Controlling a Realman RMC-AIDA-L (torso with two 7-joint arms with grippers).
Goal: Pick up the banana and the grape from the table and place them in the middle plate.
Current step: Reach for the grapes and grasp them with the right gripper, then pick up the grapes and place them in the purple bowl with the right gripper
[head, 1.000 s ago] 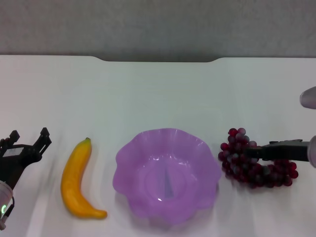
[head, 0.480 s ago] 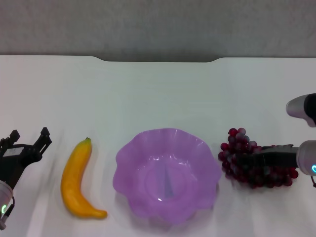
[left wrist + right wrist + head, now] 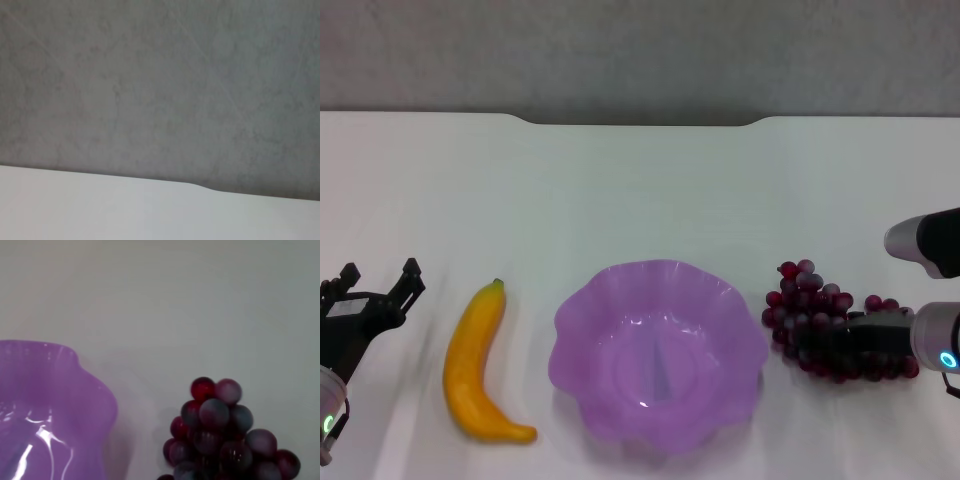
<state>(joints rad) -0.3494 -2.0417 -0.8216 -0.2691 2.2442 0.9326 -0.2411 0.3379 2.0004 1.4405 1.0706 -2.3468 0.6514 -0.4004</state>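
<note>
White table (image 3: 640, 190) bears frosted dark-red grape (image 3: 820, 310), right gripper (image 3: 820, 338) over it.

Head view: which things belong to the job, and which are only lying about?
Belong to the job:
banana
grape
middle plate
table
right tool, at the grape
left tool, beside the banana

Lying about:
nothing

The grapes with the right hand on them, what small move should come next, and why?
Probably lift the grapes slightly, provided the grip is firm. The right hand lies across the bunch, which sits on the table beside the middle plate, and the plate's rim must be cleared. The left hand waits by the banana.
</note>
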